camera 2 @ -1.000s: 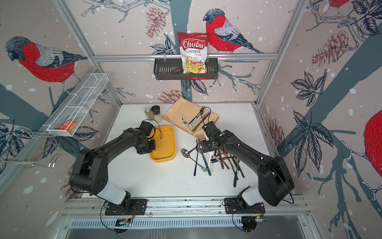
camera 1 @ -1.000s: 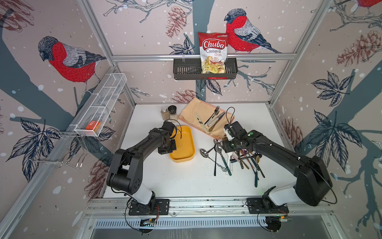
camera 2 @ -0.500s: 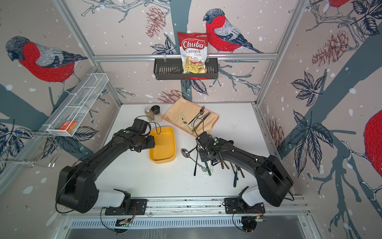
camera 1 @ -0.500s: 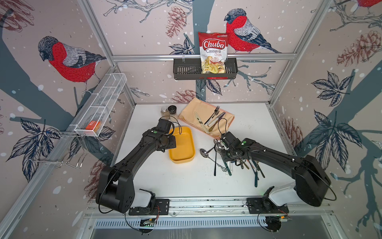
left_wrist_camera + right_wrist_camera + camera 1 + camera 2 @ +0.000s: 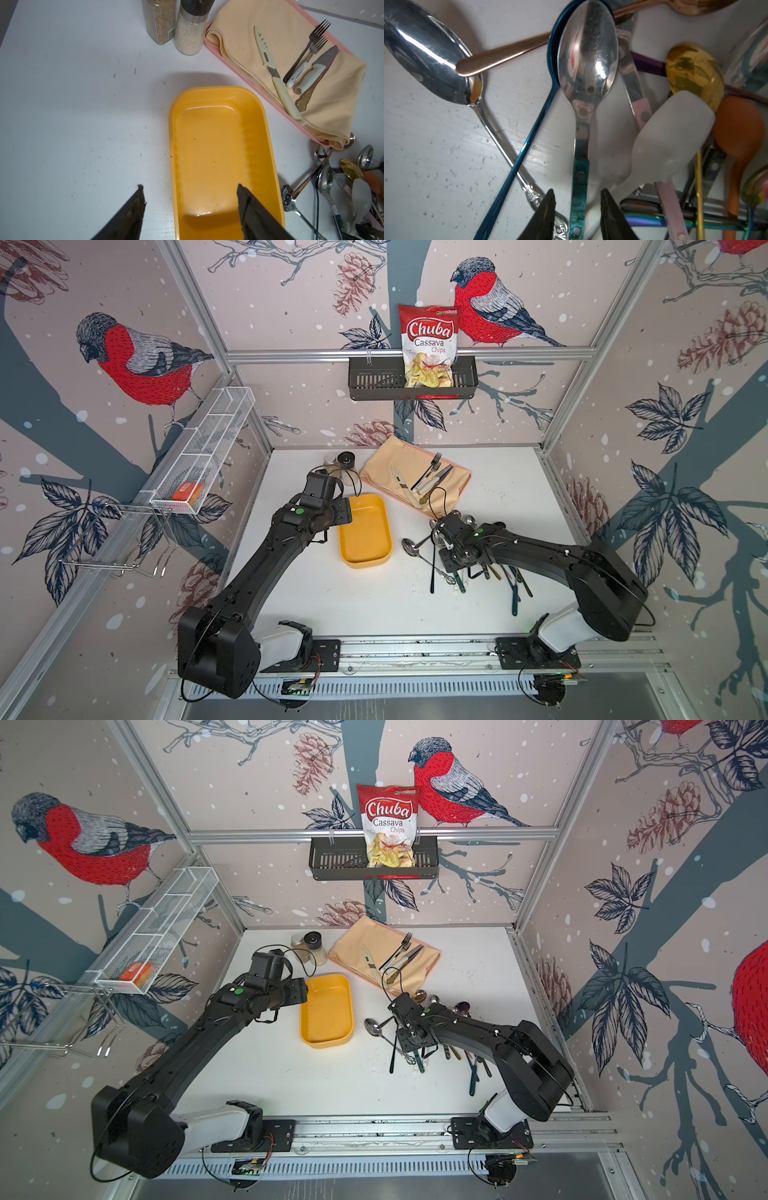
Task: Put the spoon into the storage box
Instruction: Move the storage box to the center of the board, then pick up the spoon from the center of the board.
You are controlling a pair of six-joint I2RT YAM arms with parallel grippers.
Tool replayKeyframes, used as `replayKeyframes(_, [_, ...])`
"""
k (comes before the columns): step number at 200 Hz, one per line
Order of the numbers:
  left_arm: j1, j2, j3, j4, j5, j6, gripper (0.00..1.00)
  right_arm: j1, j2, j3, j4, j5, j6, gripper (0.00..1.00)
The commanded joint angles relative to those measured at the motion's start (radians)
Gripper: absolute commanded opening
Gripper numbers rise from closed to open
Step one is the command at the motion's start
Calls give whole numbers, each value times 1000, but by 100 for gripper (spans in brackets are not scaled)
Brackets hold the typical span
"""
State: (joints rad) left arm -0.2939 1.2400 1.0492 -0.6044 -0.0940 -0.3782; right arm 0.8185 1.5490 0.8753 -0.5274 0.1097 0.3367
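My right gripper [image 5: 577,191] is low over the pile of spoons [image 5: 360,197] on the white table [image 5: 374,605]. Its 2 fingers are apart and stand on either side of the green handle of a steel spoon [image 5: 587,47]. A thin gap shows on each side, so I am not clamped on it. That spoon lies in the pile, its bowl resting over the bowl of a blue spoon [image 5: 525,145] and just beside a white plastic spoon [image 5: 670,135]. A big silver spoon [image 5: 425,52] lies off to the other side, with a copper handle [image 5: 500,58] touching its bowl. My left gripper [image 5: 190,187] hangs with its fingers wide apart and gripping nothing, 1 over an end of the yellow storage box [image 5: 218,145] and 1 over the table beside it. The box sits flat on the table between my 2 arms in both top views, near the pile. Past it stand 2 shakers [image 5: 189,31] and a folded cloth [image 5: 415,477] carrying knives and forks.
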Motion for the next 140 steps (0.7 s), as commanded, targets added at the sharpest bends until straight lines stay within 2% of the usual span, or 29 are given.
replayKeyframes(1, [-1, -1, 18, 17, -38, 27, 72, 0, 14, -11, 28, 6, -27, 38])
replayKeyframes(81, [-1, -30, 23, 36, -38, -1, 73, -7, 80, -18, 43, -39, -43, 31])
replayKeyframes(140, [0, -29, -8, 25, -41, -13, 74, -5, 101, -23, 36, -62, -29, 22])
